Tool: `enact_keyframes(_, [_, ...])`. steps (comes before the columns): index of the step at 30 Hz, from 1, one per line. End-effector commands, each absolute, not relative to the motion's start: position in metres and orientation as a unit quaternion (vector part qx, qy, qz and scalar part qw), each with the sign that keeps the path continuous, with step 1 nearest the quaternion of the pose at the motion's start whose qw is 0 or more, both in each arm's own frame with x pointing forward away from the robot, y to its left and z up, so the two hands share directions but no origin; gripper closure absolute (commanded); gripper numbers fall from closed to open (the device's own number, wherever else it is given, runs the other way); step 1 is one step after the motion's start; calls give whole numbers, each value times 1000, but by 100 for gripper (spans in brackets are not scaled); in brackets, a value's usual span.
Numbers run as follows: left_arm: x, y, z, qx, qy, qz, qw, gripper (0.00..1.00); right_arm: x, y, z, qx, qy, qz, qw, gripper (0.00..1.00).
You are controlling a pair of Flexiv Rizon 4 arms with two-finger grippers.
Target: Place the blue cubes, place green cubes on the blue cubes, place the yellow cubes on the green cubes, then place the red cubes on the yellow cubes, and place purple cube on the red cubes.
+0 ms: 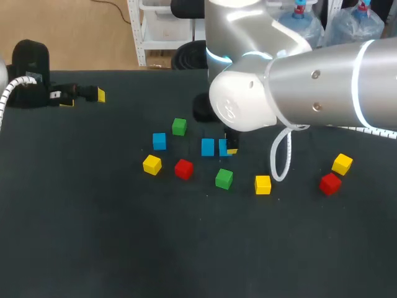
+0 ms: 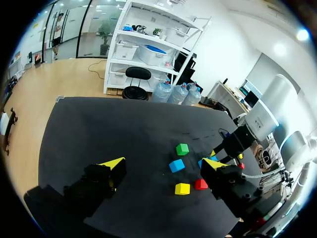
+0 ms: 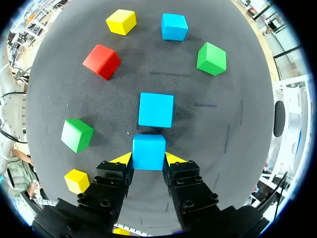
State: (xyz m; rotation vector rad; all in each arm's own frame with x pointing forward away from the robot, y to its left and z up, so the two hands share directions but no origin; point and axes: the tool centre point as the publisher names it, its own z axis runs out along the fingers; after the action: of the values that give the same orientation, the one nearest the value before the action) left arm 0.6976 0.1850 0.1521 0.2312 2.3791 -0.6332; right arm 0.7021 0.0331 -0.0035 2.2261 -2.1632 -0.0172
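My right gripper (image 3: 148,157) is shut on a blue cube (image 3: 148,152), which sits just short of a second blue cube (image 3: 156,109). From above, the held cube (image 1: 224,148) is right beside that second one (image 1: 208,147), under my right arm. A third blue cube (image 1: 159,141) lies to the left. Green cubes (image 1: 179,126) (image 1: 224,179), yellow cubes (image 1: 152,164) (image 1: 263,184) (image 1: 342,164) and red cubes (image 1: 183,169) (image 1: 330,183) lie scattered singly. My left gripper (image 1: 87,94) hangs open and empty at the far left, well away from the cubes.
The dark table (image 1: 93,217) has wide bare room at the front and left. My right arm's large body (image 1: 298,87) covers the back middle. The left wrist view shows the left gripper (image 2: 164,162) above bare table, with the cubes ahead of it.
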Motion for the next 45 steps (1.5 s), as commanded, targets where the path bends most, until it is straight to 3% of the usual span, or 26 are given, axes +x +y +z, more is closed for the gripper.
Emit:
enact_keyframes(1, [698, 186, 151, 89, 908, -244, 330, 0, 703, 34, -4, 718, -696, -7, 20, 100])
enact_keyframes(45, [698, 186, 151, 89, 908, -244, 330, 0, 708, 34, -6, 715, -698, -10, 19, 100])
